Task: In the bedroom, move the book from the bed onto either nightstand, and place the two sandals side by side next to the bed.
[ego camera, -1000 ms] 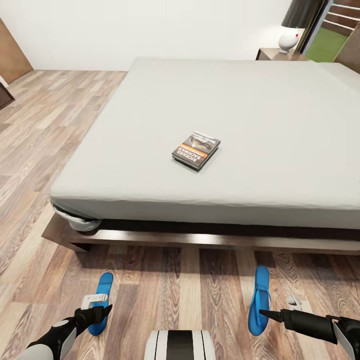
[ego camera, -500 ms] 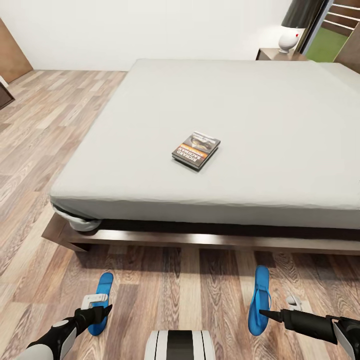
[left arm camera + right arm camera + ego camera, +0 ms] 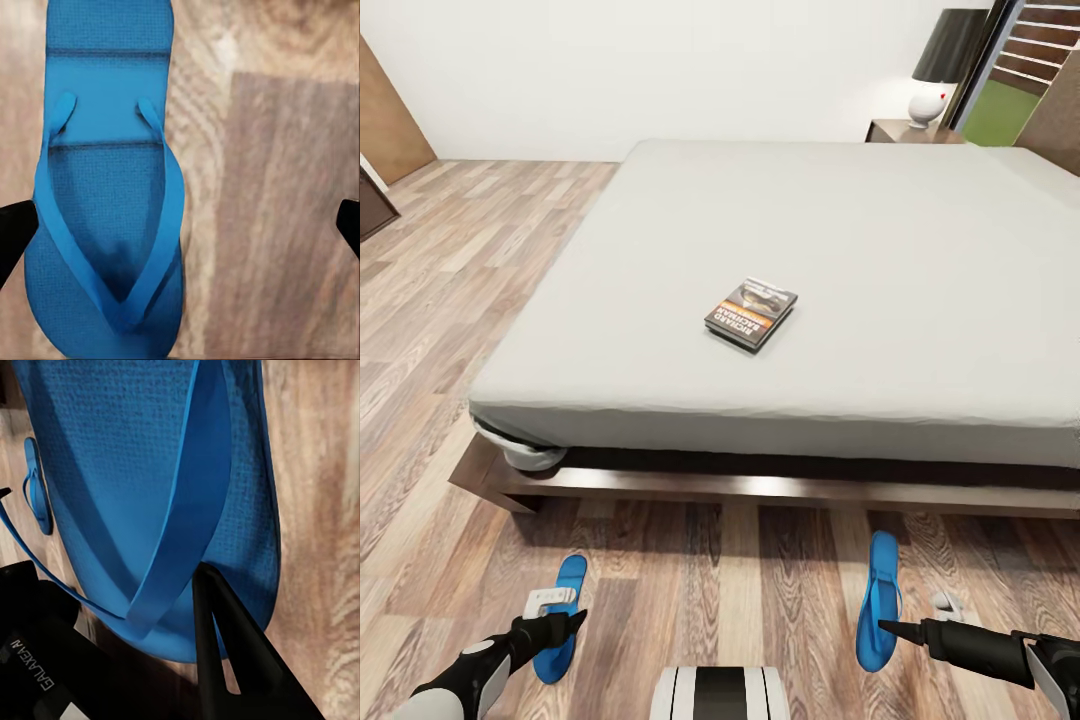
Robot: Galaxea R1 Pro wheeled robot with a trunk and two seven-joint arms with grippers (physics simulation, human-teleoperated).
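The head tilts up slightly; the sandals stay well apart, left fingers open above one, right fingers' state unclear.

A home bedroom: a large bed, a nightstand with lamp, wood-plank floor.
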